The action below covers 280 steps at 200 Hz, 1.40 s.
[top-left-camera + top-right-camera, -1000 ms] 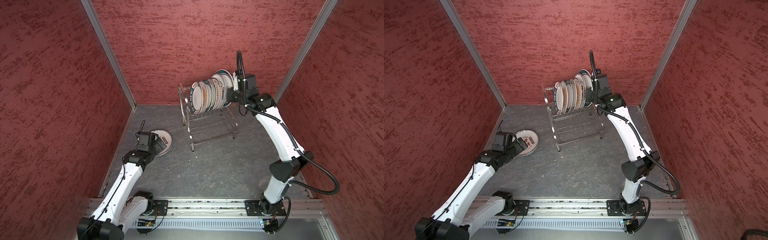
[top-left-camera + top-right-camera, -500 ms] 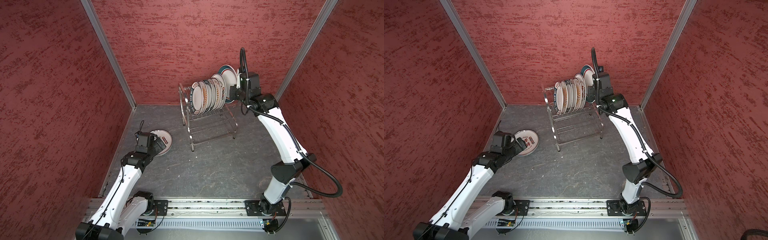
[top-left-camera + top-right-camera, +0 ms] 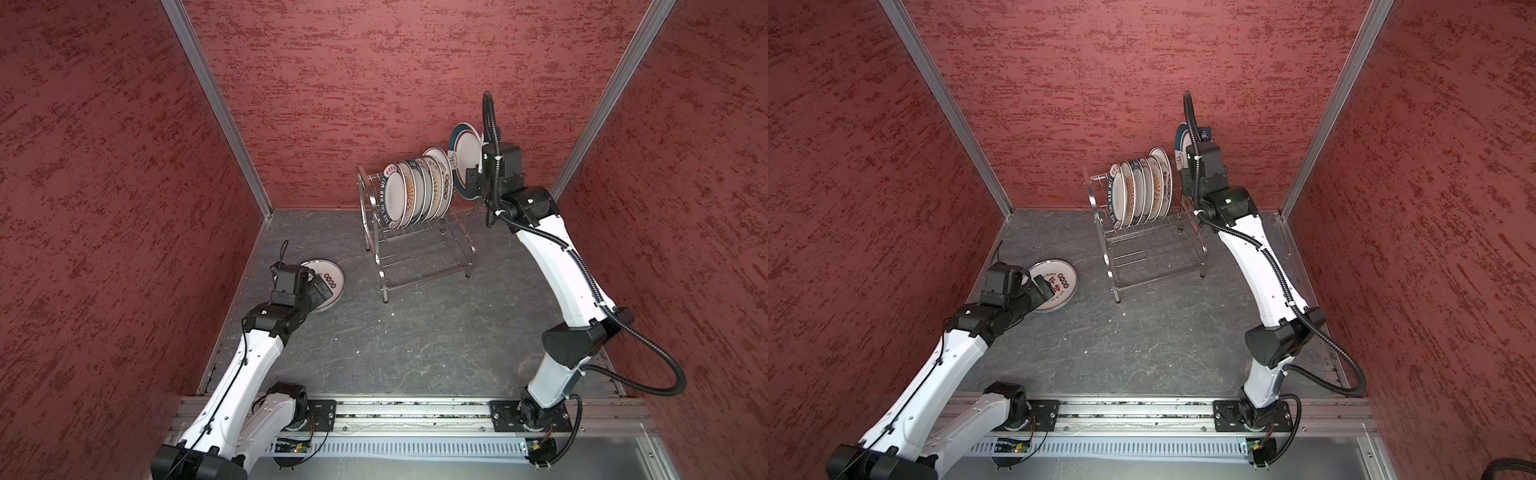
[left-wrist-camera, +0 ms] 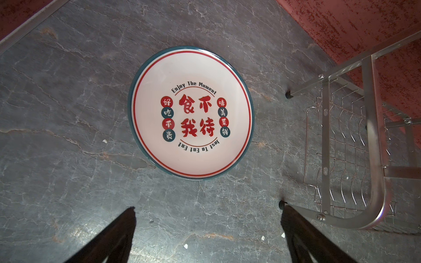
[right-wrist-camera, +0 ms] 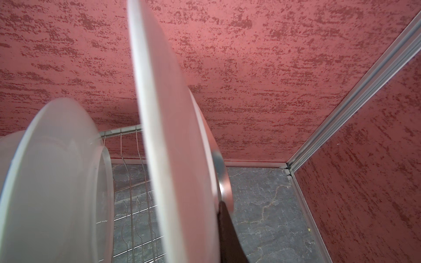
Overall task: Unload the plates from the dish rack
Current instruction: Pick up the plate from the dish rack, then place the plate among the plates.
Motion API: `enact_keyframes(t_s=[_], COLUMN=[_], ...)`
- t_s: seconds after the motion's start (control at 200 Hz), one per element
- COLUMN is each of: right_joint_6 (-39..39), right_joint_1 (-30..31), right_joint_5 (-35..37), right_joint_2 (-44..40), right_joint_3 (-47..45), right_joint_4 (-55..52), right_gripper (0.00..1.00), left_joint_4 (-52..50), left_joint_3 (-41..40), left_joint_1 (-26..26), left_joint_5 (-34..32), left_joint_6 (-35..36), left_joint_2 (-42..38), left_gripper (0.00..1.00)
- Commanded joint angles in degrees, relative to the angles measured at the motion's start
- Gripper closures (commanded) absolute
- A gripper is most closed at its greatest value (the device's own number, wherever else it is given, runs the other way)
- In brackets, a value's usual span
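Observation:
The steel dish rack (image 3: 419, 249) (image 3: 1154, 253) stands at the back with several plates (image 3: 415, 191) (image 3: 1142, 191) upright in its upper tier. My right gripper (image 3: 471, 183) (image 5: 200, 216) is shut on the rim of a teal-rimmed plate (image 3: 465, 153) (image 3: 1179, 141) (image 5: 170, 136), which hangs upright above the rack's right end. Only one finger (image 5: 227, 232) shows there; the plate hides the other. Another plate (image 3: 330, 282) (image 3: 1061, 282) (image 4: 191, 113), with red Chinese characters, lies flat on the floor. My left gripper (image 4: 207, 207) (image 3: 318, 289) hovers open just short of it, holding nothing.
Red textured walls with metal corner posts (image 3: 216, 104) close in the grey stone floor (image 3: 415, 340) on three sides. The rack's legs and end frame (image 4: 373, 159) stand close beside the lying plate. The arms' base rail (image 3: 415, 415) runs along the front.
My right gripper has lifted its plate up and out of the rack. My left arm has stayed near the plate on the floor.

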Motion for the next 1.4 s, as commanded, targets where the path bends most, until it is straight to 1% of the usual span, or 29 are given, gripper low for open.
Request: enact_keyframes(t_s=[0.0,0.22,0.521,0.596,0.781,0.947,1.112,1.222,1.398], right_joint_6=[-1.23,-1.54,-1.36,-0.68,3.47,10.17,18.22,22.75,28.82], right_joint_1=[0.23,0.29,0.21,0.18,0.2,0.17,0.19,0.19,0.2], right_joint_5=[2.86,5.6,11.34,12.78,15.74,16.34,12.47,6.9,-2.6], right_joint_2=[-4.07,-8.3,-17.73,-22.27,-31.35,-39.81,-45.09,-47.61,-52.06], right_joint_3=[3.11,0.99,-9.23,-13.41,-23.35,-30.3,-34.22,-36.59,-43.15], right_joint_4=[4.83,6.38,9.48,10.03,8.71,3.1,-6.13,-11.1,-16.07], right_gripper=[0.9,0.91,0.91,0.91,0.91,0.91,0.91,0.91,0.91], left_joint_4=[0.2,1.52,1.86,1.66,1.51,2.19,2.89,2.56,2.09], left_joint_3=[-0.23,-0.47,0.06,0.23,0.77,0.91,1.23,1.59,1.1], left_joint_1=[0.23,0.23,-0.03,-0.11,-0.73,-1.66,-3.4,-4.6,-6.19], left_joint_5=[0.89,2.49,3.68,3.7,4.23,5.02,5.3,5.06,5.15], left_joint_6=[1.24,1.81,2.29,2.3,2.47,2.47,2.47,2.34,1.43], left_joint_2=[-0.19,-0.38,-0.52,-0.55,-0.36,-0.01,0.22,0.03,-0.54], left_gripper=[0.0,0.01,0.01,0.01,0.01,0.01,0.0,0.0,0.01])
